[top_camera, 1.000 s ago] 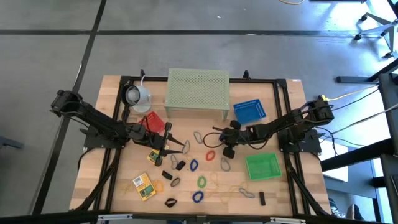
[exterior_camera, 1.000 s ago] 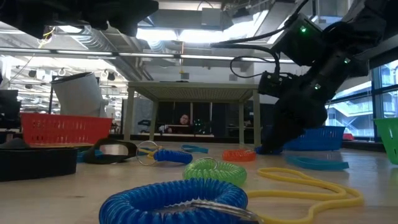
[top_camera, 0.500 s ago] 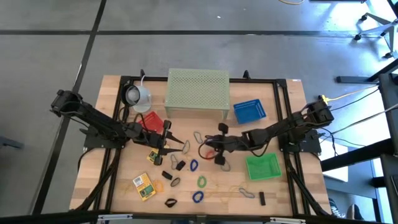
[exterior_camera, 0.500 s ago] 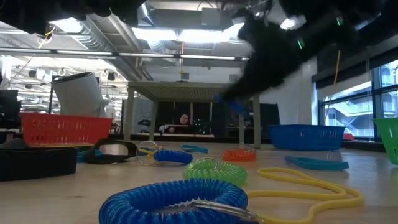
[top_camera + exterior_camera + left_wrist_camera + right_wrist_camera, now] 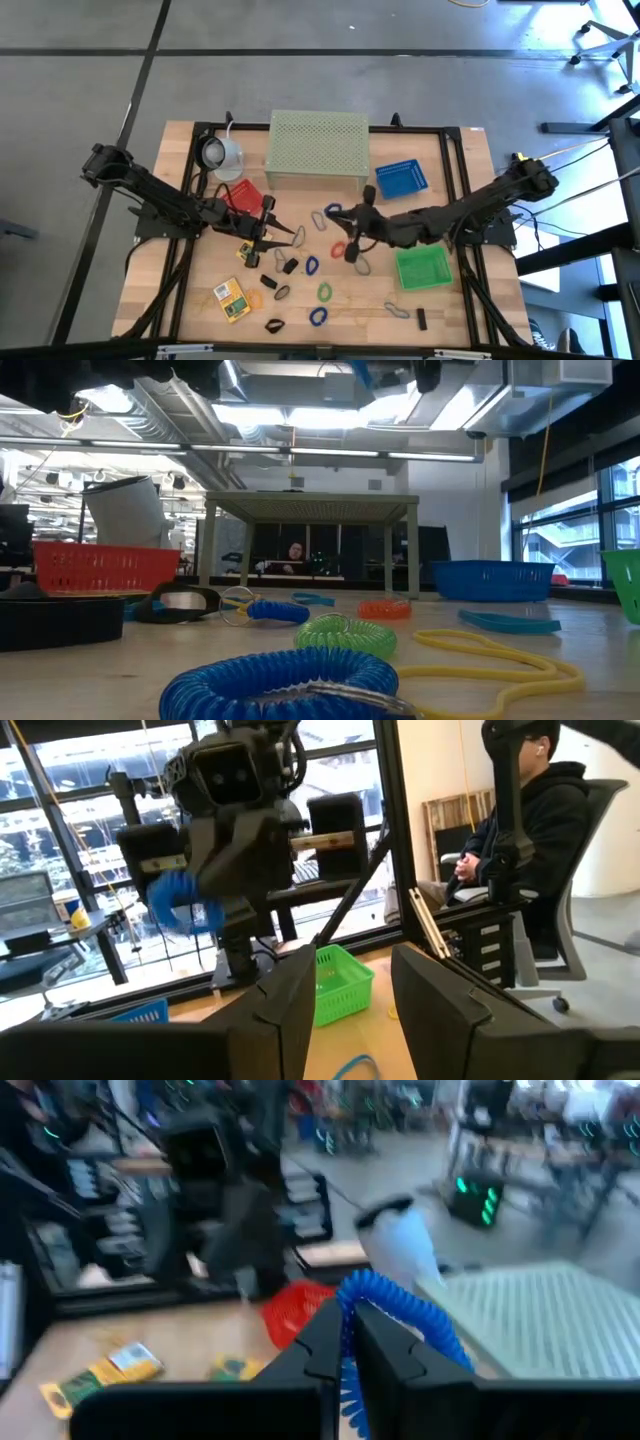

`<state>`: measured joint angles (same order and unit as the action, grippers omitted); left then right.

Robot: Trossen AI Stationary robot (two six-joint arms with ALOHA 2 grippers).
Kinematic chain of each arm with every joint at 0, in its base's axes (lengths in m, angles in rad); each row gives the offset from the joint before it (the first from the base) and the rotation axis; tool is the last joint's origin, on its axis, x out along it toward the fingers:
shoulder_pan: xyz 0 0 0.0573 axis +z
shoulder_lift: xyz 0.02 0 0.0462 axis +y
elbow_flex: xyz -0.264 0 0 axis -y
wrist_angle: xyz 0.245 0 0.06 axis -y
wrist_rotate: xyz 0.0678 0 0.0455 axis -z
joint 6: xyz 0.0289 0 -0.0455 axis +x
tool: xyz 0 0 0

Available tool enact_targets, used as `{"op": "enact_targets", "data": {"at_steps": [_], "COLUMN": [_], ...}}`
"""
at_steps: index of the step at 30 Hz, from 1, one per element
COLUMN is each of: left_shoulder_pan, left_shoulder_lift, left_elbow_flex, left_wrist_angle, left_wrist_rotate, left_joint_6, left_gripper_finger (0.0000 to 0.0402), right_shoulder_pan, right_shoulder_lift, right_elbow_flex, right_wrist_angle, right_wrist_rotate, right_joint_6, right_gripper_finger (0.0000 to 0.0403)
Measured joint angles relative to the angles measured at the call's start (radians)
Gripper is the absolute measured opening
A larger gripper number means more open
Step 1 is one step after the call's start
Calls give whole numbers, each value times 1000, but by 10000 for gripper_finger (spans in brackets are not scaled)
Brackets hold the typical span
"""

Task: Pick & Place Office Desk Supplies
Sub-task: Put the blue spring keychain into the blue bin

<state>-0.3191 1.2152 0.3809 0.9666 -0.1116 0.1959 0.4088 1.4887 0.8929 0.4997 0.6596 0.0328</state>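
Change: right gripper (image 5: 345, 1342) has risen out of the low view, lifting the blue coil loop (image 5: 400, 1305) off the worktop (image 5: 180, 290) | Right fingers: narrow, pinching the loop above mid-worktop | Left gripper (image 5: 283, 233): fingers apart, holding nothing, left-centre.

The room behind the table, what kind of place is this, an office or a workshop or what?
Most likely a robotics lab in an open, office-style building. Two arms work at a wooden table framed by black rails; exposed ceiling ducts run overhead; a person sits in an office chair beside tall windows.
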Motion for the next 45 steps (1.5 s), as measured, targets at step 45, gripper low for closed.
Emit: {"op": "enact_targets", "data": {"at_steps": [45], "left_shoulder_pan": [0], "left_shoulder_lift": [0], "left_elbow_flex": [0], "left_wrist_angle": [2], "left_wrist_rotate": [-3], "left_joint_6": [-25], "left_gripper_finger": [125], "right_shoulder_pan": [-232], "right_shoulder_lift": [-401], "right_elbow_flex": [-432], "right_wrist_angle": [-973], "right_wrist_rotate": [402], "right_joint_6": [1024], "right_gripper_finger": [19]}}
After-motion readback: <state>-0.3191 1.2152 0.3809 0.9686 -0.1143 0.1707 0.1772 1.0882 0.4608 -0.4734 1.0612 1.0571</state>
